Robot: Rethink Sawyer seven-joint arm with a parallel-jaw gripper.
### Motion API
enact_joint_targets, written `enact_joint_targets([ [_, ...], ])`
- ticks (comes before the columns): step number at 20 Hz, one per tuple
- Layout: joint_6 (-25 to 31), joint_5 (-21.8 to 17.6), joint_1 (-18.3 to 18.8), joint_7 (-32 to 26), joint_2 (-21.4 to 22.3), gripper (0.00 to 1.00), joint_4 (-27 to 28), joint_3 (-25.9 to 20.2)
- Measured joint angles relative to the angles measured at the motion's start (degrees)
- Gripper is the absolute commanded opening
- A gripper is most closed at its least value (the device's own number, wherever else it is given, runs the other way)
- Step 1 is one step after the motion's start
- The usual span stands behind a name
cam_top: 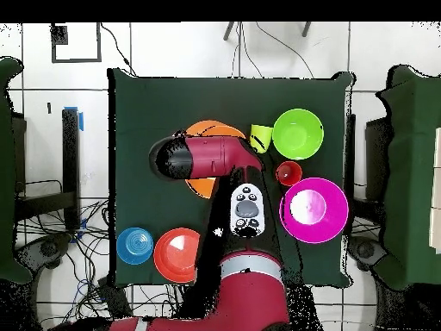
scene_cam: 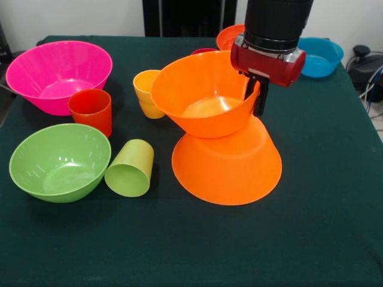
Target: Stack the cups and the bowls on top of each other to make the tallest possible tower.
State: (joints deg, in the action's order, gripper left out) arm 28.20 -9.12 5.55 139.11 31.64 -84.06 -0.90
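Two large orange bowls make up your tower so far: the inverted orange bowl [scene_cam: 227, 164] sits rim-down at centre of the front view, and the upright orange bowl [scene_cam: 203, 92] rests base-to-base on it, tilted a little toward the left of the frame. Your gripper [scene_cam: 255, 95] straddles that upper bowl's right rim, one finger inside and one outside, closed narrowly on the wall as far as the front view shows. Before you let go, level the bowl so its base sits centred on the one beneath; a tilted seat will likely slide once the next piece lands. Open slowly and lift straight up so the outer finger does not drag the rim. The pink bowl [scene_cam: 58, 75] waits at upper left, well apart, with the lime green bowl [scene_cam: 60, 161] below it at lower left. Behind the arm, the red-orange bowl [scene_cam: 229, 36] and the small blue bowl [scene_cam: 321, 57] sit at the top of the frame, clear of your path. Nearer are the cups: the yellow-orange cup [scene_cam: 146, 92] stands just beside the upper bowl's left rim, the red-orange cup [scene_cam: 91, 110] stands in front of the pink bowl, and the lime green cup [scene_cam: 130, 168] lies on its side between the green bowl and the tower. A deep red cup [scene_cam: 203, 51] peeks behind the upper bowl.
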Motion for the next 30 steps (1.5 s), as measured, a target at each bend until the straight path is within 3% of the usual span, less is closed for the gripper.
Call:
enact_joint_targets([
  [13, 0.0, 0.0, -5.5, 0.0, -1.0, 0.0, 2.2, 1.8],
  [30, 0.0, 0.0, -3.5, 0.0, -1.1, 0.0, 2.8, -0.1],
])
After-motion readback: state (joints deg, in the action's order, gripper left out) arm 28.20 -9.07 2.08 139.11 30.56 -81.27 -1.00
